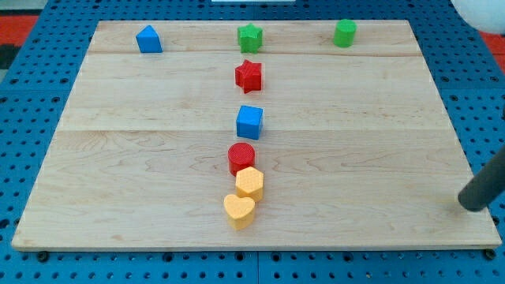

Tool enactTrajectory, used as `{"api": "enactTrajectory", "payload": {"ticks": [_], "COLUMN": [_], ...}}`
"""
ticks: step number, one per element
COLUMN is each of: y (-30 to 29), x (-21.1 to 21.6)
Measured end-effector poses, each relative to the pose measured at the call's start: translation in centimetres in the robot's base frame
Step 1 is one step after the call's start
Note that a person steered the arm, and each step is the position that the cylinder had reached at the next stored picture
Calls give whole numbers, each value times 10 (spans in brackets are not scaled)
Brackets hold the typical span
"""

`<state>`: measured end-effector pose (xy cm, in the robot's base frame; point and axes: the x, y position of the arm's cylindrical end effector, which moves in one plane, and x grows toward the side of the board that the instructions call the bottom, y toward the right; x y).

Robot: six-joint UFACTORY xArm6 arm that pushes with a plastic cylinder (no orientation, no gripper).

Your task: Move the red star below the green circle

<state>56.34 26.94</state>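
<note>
The red star (pixel 248 75) lies near the view's top, at the middle, just below the green star (pixel 250 36). The green circle (pixel 345 33), a short cylinder, stands at the view's top right, well to the right of the red star. My tip (pixel 465 205) is at the board's right edge near the view's bottom, far from both blocks and touching none.
A blue triangular block (pixel 148 39) sits at the top left. Down the middle run a blue cube (pixel 249 121), a red cylinder (pixel 241 157), a yellow hexagon (pixel 250 182) and a yellow heart (pixel 239 211). The wooden board (pixel 118 173) lies on a blue pegboard.
</note>
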Motion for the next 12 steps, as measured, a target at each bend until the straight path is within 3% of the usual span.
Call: {"api": "enactTrajectory", "payload": {"ticks": [4, 5, 6, 8, 11, 12], "y": [11, 1, -32, -162, -311, -356], "x": [-17, -59, -129, -276, -270, -243]}}
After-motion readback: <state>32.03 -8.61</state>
